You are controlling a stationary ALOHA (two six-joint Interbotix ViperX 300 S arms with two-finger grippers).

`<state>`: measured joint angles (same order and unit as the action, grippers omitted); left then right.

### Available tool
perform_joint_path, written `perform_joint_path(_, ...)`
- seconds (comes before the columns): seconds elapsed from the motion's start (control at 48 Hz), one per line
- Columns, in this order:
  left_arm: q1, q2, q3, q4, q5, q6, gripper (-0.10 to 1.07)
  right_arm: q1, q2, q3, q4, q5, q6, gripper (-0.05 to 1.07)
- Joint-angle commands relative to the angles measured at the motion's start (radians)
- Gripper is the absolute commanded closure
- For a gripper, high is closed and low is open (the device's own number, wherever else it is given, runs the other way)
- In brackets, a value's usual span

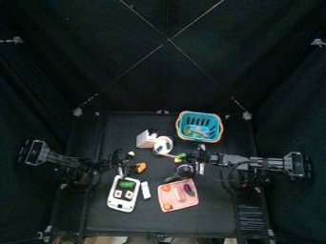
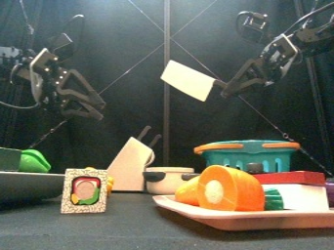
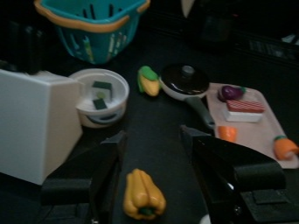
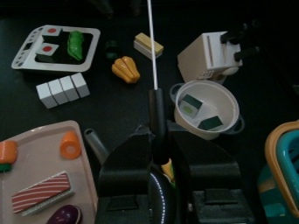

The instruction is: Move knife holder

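Note:
The knife holder (image 2: 129, 164) is a whitish wedge block with black handles sticking out, standing upright on the table beside a white pot (image 2: 169, 179). It also shows in the top view (image 1: 148, 136), the left wrist view (image 3: 35, 122) and the right wrist view (image 4: 211, 54). My left gripper (image 3: 158, 175) hangs open above a yellow pepper (image 3: 142, 194), apart from the holder. My right gripper (image 4: 153, 162) is shut on a flat white knife blade (image 2: 189, 80), held high in the air to the right of the holder.
A teal basket (image 2: 248, 153) stands at the back right. A pink tray (image 2: 248, 210) of toy food lies at the front right, with a black pan (image 3: 184, 80) beside it. A white-and-black gadget (image 1: 124, 193) lies at the front left.

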<state>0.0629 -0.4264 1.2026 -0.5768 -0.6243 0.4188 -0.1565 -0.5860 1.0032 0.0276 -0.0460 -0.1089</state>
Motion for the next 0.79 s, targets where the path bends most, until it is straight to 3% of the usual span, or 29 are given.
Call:
perform_joint_path(0.0, 0.121, 0.005, -0.051, 0.1, 0.031, 0.012, -0.01, 0.0, -0.008, -0.009, -0.011, -0.031, -0.003, 0.61)
perform_joint_path(0.229, 0.325, 0.04, -0.149, 0.255, 0.17, 0.012, -0.05, -0.005, -0.008, 0.0, -0.06, -0.051, -0.002, 0.61)
perform_joint_path(0.458, 0.482, 0.11, -0.209, 0.305, 0.121, 0.012, -0.02, -0.008, -0.006, 0.015, -0.064, -0.061, -0.002, 0.61)
perform_joint_path(0.604, 0.546, 0.202, -0.261, 0.299, 0.091, 0.008, 0.09, -0.02, -0.005, 0.018, -0.063, -0.064, -0.002, 0.61)
perform_joint_path(0.771, 0.565, 0.365, -0.368, 0.298, 0.091, 0.009, 0.34, -0.023, -0.005, 0.028, -0.063, -0.067, -0.002, 0.61)
